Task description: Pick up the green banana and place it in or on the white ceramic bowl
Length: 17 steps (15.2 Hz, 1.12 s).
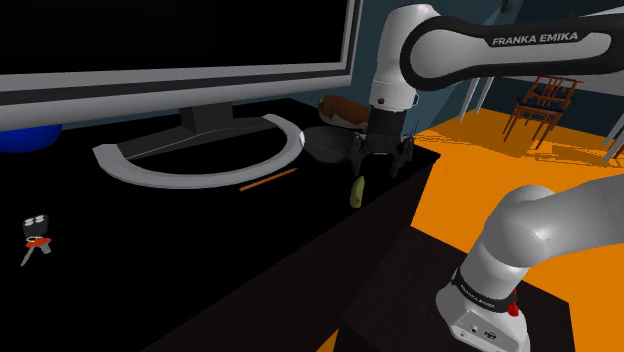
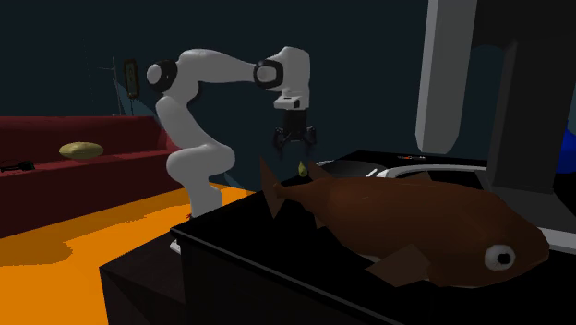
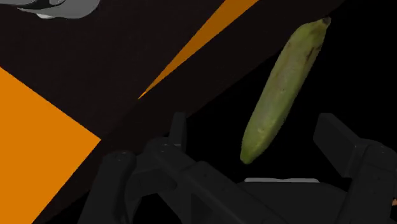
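Note:
The green banana (image 1: 357, 190) lies on the black table near its edge, just below my gripper (image 1: 382, 160). In the wrist view the banana (image 3: 283, 86) stretches away from between the two black fingers (image 3: 337, 137), which stand wide apart and do not touch it. My gripper (image 3: 253, 124) is open and holds nothing. The bowl (image 1: 325, 147) looks dark grey here and sits on the table right beside the gripper, on the monitor side. In the second exterior view the gripper (image 2: 294, 146) hangs just above the banana (image 2: 302, 169).
A brown fish (image 1: 340, 108) lies behind the bowl and looms large in the second exterior view (image 2: 397, 217). A monitor on a curved grey stand (image 1: 200, 160) takes up the table's back. An orange stick (image 1: 268, 180), a blue bowl (image 1: 25, 135) and a small clip-like object (image 1: 37, 235) are also on the table.

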{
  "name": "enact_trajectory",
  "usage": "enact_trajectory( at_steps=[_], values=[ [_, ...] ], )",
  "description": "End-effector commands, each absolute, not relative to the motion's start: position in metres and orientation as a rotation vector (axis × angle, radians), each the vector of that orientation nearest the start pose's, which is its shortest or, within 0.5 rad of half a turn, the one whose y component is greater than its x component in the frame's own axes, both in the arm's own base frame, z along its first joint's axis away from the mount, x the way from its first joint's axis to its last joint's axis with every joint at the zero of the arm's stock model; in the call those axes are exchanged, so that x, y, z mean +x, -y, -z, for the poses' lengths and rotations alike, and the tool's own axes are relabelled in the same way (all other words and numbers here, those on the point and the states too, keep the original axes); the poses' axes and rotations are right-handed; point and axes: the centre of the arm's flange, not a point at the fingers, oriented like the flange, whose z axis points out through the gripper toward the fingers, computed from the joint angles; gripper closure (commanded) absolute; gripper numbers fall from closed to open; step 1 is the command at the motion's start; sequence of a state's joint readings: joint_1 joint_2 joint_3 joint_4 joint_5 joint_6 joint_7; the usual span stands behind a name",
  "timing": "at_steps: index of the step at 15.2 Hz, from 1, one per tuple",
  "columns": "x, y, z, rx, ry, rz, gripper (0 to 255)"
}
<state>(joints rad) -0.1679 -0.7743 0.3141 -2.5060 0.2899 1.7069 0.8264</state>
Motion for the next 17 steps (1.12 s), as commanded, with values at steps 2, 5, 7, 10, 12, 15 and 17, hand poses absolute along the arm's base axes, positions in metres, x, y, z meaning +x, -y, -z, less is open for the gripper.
enact_trajectory(
  at_steps=[2, 5, 7, 10, 12, 15, 17],
  values=[
    [0.332, -0.107, -0.501, -2.563, -1.653, -0.095, 0],
    [0.332, -0.108, -0.485, -2.563, -1.653, -0.095, 0],
    [0.332, -0.110, -0.475, -2.563, -1.653, -0.095, 0],
    [0.332, -0.111, -0.461, -2.563, -1.653, -0.095, 0],
    [0.332, -0.111, -0.461, -2.563, -1.653, -0.094, 0],
    [0.332, -0.111, -0.461, -2.563, -1.653, -0.095, 0],
    [0.332, -0.111, -0.461, -2.563, -1.653, -0.095, 0]
  ],
)
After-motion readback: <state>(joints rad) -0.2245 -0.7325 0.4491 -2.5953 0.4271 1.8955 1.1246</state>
